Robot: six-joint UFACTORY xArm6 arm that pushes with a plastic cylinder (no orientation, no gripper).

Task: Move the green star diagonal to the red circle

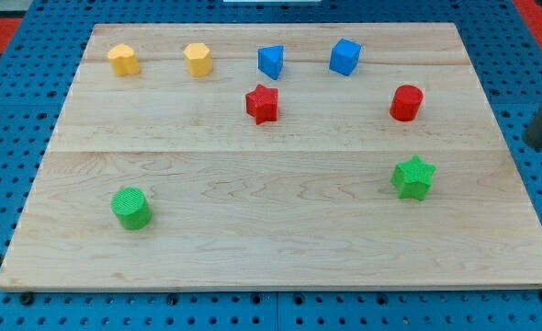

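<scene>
Green star sits toward the worktop's left from my tip, almost straight below the red circle.

Camera view: the end effector is a bare rod, nothing to open or close, holding nothing. My tip (536, 144) is at the right edge, about halfway down it, touching no block; whether it's over the worktop (271, 248) or just off it, can't tell. Green star (412, 177) is in the right half, near that edge, to the left of my tip and a bit toward the bottom edge. Red circle (405, 102) is above the star, apart from it. Star has no real long axis. Likely a sideways shove is needed to make it diagonal.
</scene>
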